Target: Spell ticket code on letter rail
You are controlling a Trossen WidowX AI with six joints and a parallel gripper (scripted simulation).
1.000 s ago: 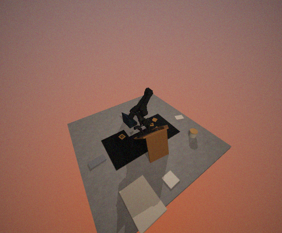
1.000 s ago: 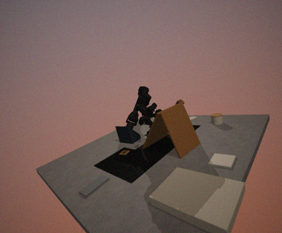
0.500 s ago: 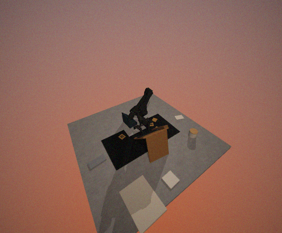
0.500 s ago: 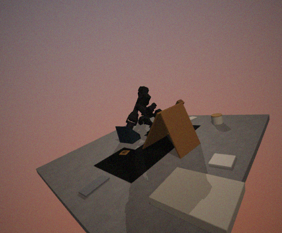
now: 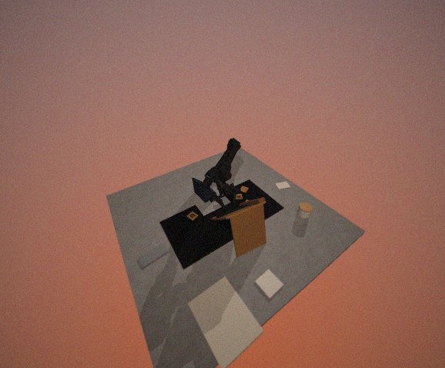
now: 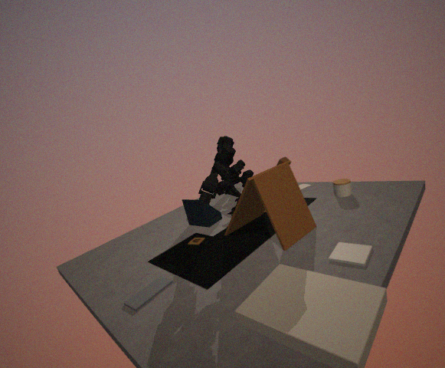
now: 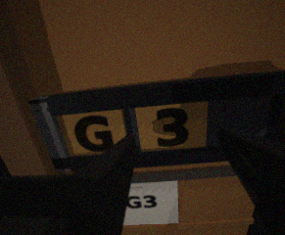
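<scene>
In the wrist view the dark rail (image 7: 132,93) on the orange board (image 7: 157,44) (image 5: 248,231) (image 6: 283,202) holds two orange tiles. The G tile (image 7: 94,132) is on the left and the 3 tile (image 7: 173,128) is on the right. The white ticket (image 7: 149,202) below the rail reads G3. My gripper (image 7: 175,136) (image 5: 230,201) is at the board's face with a finger on each side of the 3 tile. The fingers stand open, a little wider than the tile. In the exterior view the board hides the gripper's fingers.
Three spare orange tiles (image 5: 191,215) (image 5: 244,188) (image 5: 239,196) lie on the black mat (image 5: 198,241) (image 6: 214,261). A lidded jar (image 5: 305,211) (image 6: 341,187), a white pad (image 5: 269,283) (image 6: 351,253), a large pale box (image 5: 224,320) (image 6: 317,309) and a grey bar (image 5: 151,255) (image 6: 147,294) stand around the mat.
</scene>
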